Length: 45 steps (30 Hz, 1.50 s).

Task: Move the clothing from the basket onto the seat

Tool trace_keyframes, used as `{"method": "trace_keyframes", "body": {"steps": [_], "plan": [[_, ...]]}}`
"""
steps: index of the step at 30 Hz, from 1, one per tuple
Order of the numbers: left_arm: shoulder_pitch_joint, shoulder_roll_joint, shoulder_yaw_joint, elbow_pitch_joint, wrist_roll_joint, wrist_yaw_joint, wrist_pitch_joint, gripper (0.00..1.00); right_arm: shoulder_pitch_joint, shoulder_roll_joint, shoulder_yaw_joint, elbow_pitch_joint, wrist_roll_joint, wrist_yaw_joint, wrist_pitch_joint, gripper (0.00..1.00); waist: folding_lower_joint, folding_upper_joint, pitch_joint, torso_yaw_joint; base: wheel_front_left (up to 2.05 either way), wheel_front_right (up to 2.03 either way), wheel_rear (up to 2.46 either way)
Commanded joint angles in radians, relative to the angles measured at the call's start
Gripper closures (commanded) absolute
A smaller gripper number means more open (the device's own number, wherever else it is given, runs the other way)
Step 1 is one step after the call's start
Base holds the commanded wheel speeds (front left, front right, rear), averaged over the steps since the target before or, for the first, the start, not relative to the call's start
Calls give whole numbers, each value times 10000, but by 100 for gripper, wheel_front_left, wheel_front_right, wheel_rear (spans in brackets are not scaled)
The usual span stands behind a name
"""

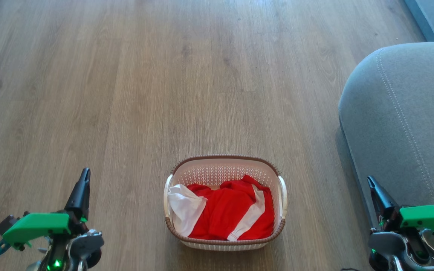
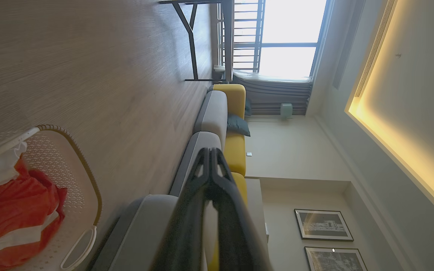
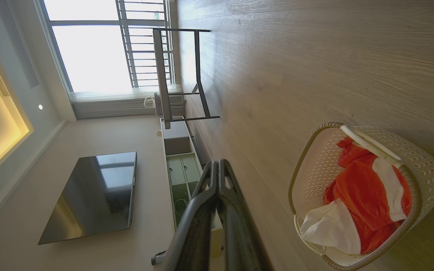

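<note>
Pale wood-grain floor (image 1: 164, 75) spreads across the whole head view. At the right edge sits the seat (image 1: 409, 124), a big grey cushion with a rounded corner and pale stitched seams. In the right wrist view a dark television (image 3: 92, 195) hangs on the wall at lower left, and a dark-framed table (image 3: 179, 75) stands by the bright window at the top. The basket (image 1: 225, 160) stands upright on the floor at the head view's lower centre, apart from the seat. It is cream and perforated, with a brown braided rim and white side handles. The clothing (image 1: 232, 210) lies wholly inside it: red fabric with white stripe panels in the middle and right, and a plain white piece at the left handle. The left pincer (image 1: 84, 174), lower left, has its dark fingers pressed together on nothing, tip pointing up the frame. The right pincer (image 1: 370, 181), lower right, is likewise pinched together and empty, its tip against the seat's edge in the picture. Open floor lies between each pincer and the basket.
</note>
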Motion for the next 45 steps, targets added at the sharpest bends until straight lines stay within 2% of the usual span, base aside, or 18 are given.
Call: {"method": "trace_keyframes", "body": {"steps": [1, 41, 42, 45], "plan": [[-554, 52, 358, -356, -43, -67, 39, 100, -520, -64, 177, -409, 64, 71, 71, 100, 0, 0, 0, 0, 0, 0, 0], [-554, 52, 358, -356, -43, -67, 39, 100, -520, -64, 177, -409, 64, 71, 71, 100, 0, 0, 0, 0, 0, 0, 0], [-2, 0, 0, 0, 0, 0, 0, 0, -2, 0, 1, -1, 0, 0, 0, 0, 0, 0, 0, 0, 0, 0, 0], [176, -13, -32, 370, 1, 9, -5, 0, 108, 42, 35, 381, -4, 0, -12, 0, 0, 0, 2, 0, 0, 0, 0]]}}
